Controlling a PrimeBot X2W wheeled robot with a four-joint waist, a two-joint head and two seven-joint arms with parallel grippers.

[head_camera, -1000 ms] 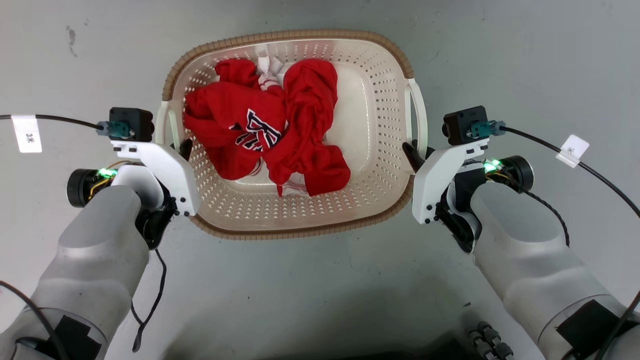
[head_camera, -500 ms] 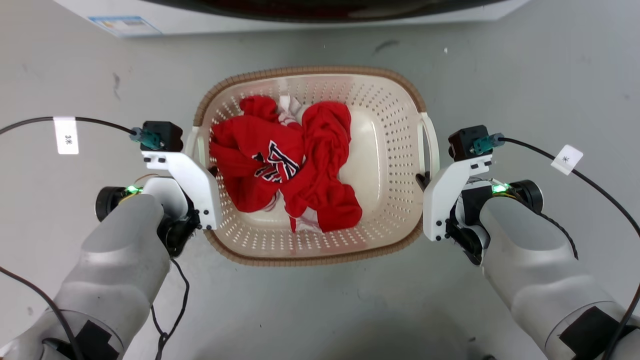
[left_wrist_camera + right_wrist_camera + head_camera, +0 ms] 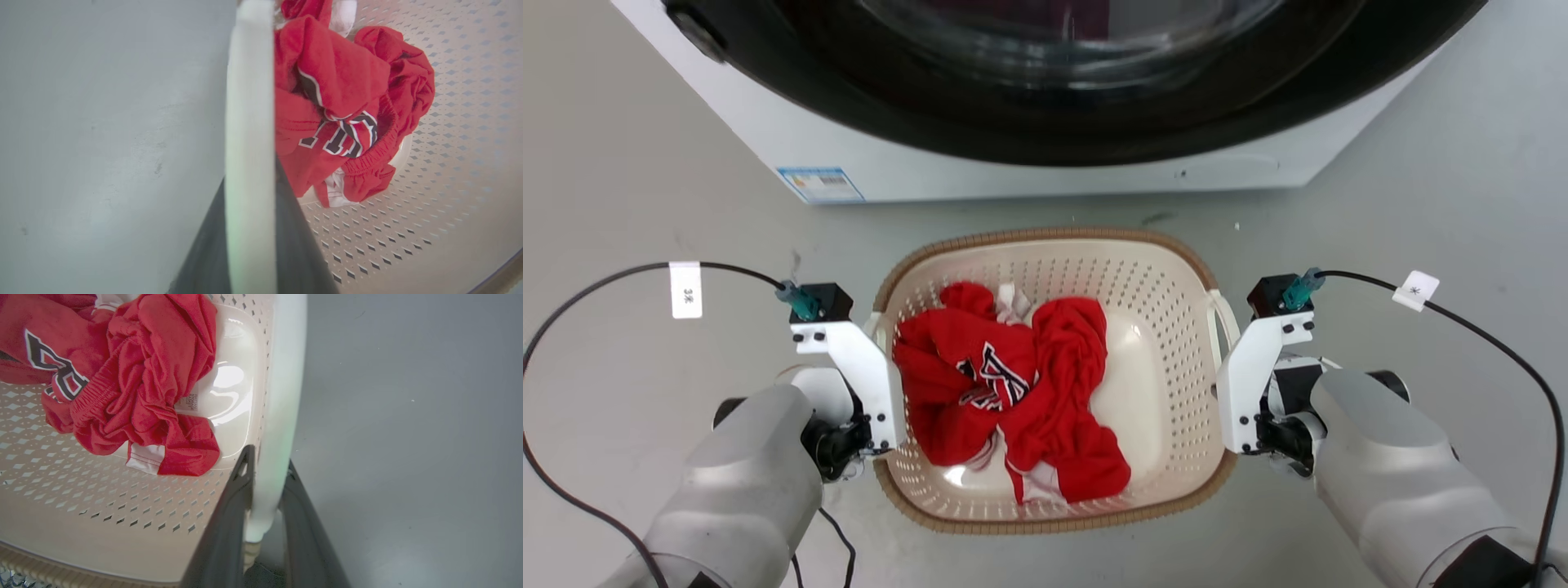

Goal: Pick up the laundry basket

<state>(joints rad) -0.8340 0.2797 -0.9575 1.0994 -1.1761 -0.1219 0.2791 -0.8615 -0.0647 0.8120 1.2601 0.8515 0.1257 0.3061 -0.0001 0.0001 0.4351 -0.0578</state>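
Note:
The laundry basket, cream with perforated walls and a brown woven rim, hangs between my two arms in front of me. Red clothes with dark lettering lie crumpled inside it. My left gripper is shut on the basket's white left handle, and a dark finger sits on each side of that handle. My right gripper is shut on the white right handle, clamping it between both fingers. In the head view the white camera brackets hide the fingertips.
A white washing machine with a large dark round door stands just beyond the basket's far rim. Grey floor lies to both sides and below. Black cables loop out from each wrist.
The head camera has moved, bringing the washing machine into the picture while the basket sits lower and smaller in it. Both grippers stay clamped on the handles.

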